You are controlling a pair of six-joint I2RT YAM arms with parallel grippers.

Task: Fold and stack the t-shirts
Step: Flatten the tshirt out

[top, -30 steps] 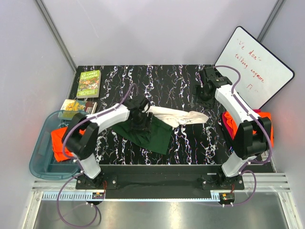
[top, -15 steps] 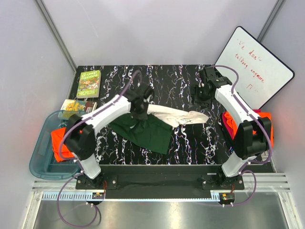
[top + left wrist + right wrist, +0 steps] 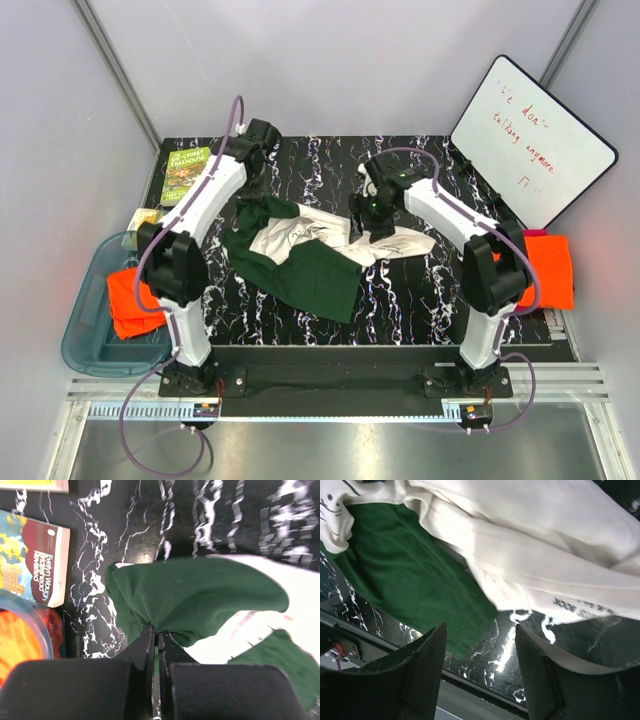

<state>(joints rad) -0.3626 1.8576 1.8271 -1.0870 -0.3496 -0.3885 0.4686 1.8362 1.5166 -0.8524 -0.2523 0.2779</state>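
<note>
Cloth of the dark green sleeve (image 3: pixel 195 595) sits pinched in the left gripper (image 3: pixel 155 637), its jaws clenched tight. The cream t-shirt (image 3: pixel 300 235) lies crumpled mid-table (image 3: pixel 400 290). The right gripper (image 3: pixel 480 630) hovers just above it, jaws spread, holding nothing. Orange t-shirts (image 3: pixel 548 270) lie at the right edge and in the blue bin (image 3: pixel 85 330) on the left.

Same build both sides: left arm (image 3: pixel 205 195) and right arm (image 3: pixel 440 210) have white link shells, black joints and black bases (image 3: pixel 195 380). Purple cables (image 3: pixel 236 104) loop off each. Right gripper (image 3: pixel 480 630) fingers are dark grey, broad and curved.
</note>
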